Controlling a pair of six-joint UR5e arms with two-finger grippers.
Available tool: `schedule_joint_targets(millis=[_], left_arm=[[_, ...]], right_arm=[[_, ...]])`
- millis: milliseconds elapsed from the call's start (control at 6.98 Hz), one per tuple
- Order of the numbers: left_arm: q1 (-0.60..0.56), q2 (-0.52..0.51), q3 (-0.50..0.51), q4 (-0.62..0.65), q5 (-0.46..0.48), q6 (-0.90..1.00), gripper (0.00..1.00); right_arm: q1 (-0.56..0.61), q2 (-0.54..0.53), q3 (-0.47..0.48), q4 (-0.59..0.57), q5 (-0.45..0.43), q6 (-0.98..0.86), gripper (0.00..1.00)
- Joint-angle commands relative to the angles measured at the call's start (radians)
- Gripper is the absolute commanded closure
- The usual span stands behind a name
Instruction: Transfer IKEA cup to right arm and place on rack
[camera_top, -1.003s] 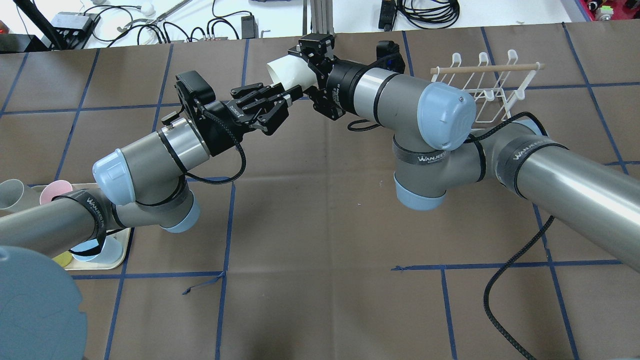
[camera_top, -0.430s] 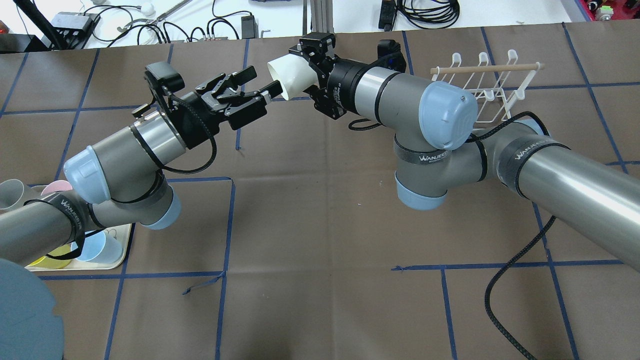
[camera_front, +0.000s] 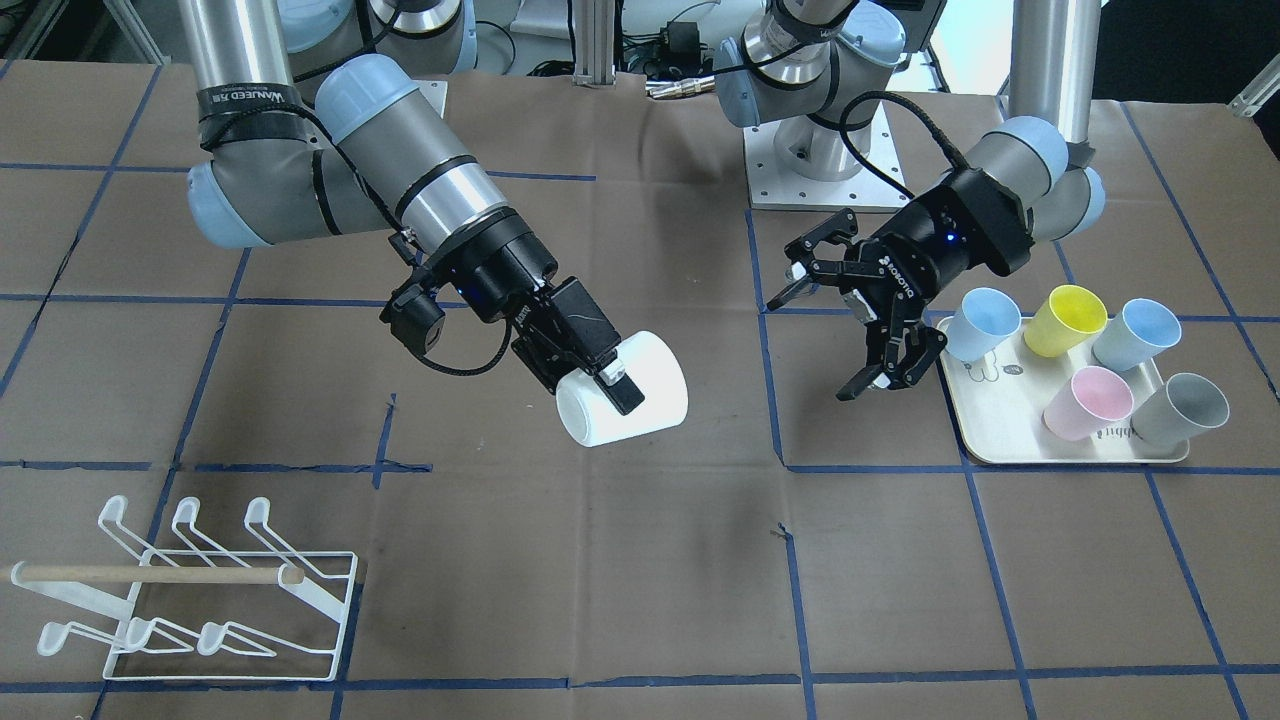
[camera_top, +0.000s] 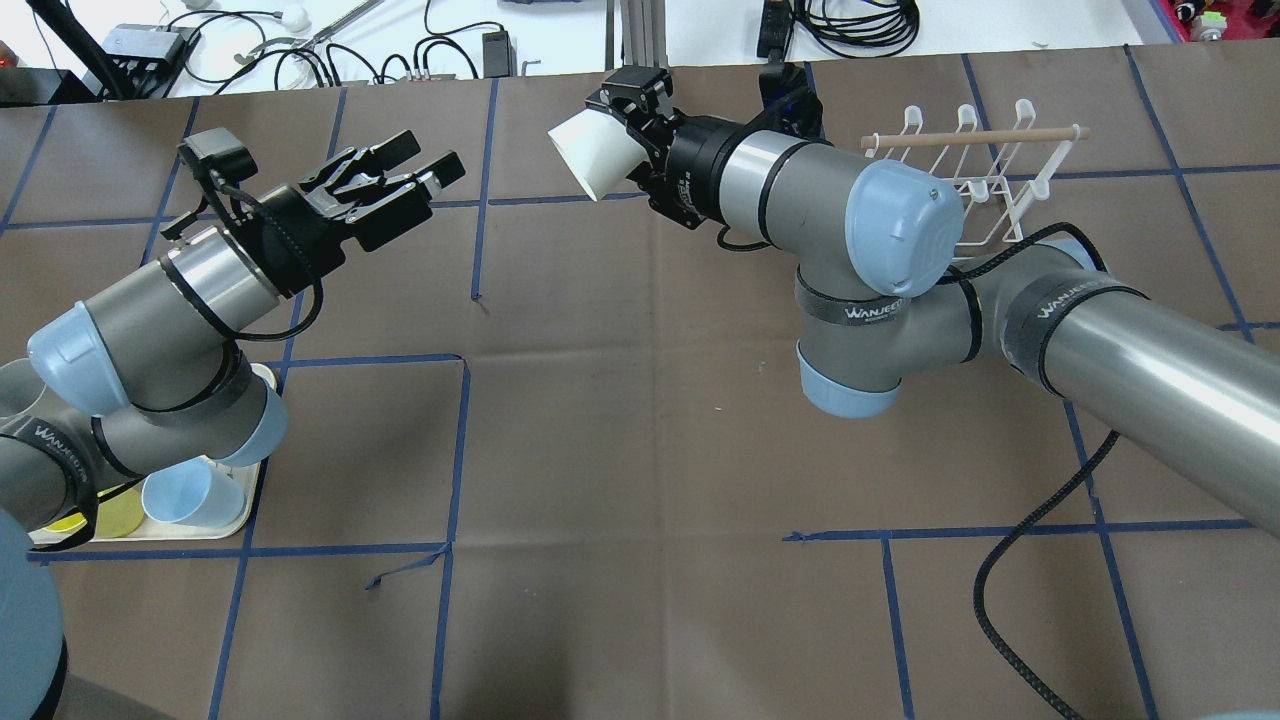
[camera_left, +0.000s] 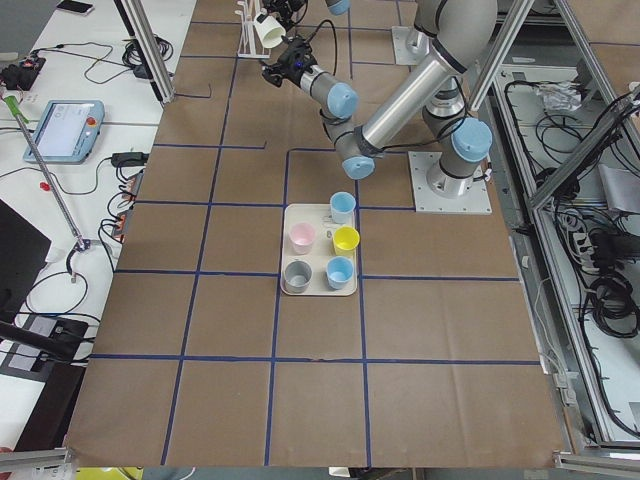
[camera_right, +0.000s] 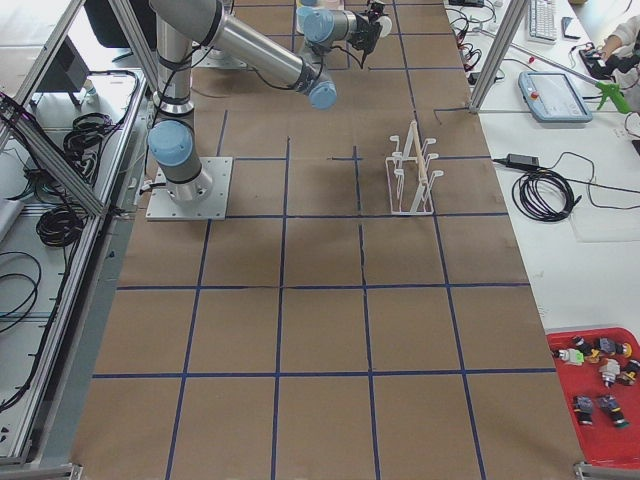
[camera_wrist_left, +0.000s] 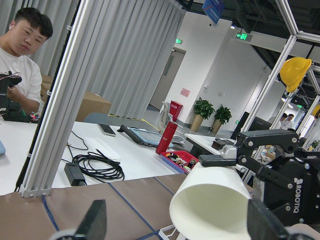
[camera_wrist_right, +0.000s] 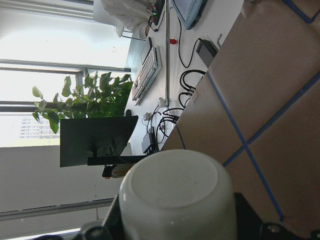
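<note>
- We see the right gripper (camera_front: 605, 385) clamped on the white cup (camera_front: 645, 395), held in the air well apart from the rack (camera_front: 150, 574).
- The left gripper (camera_front: 838, 330), farther still from the rack, gapes wide and empty.
- We judge the hand-over done; next, the right arm needs to swing the white cup over to the rack and hang it there.

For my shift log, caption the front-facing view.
Right gripper holds the white cup; open left gripper hovers beside the cup tray.
</note>
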Motion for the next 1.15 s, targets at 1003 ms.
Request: schedule_joint_targets(millis=[1003], left_arm=[[-0.202, 0.196, 0.497, -1.434, 0.779, 0.007, 0.02]], right_arm=[[-0.293, 0.059, -0.025, -0.179, -0.136, -1.227, 0.84]])
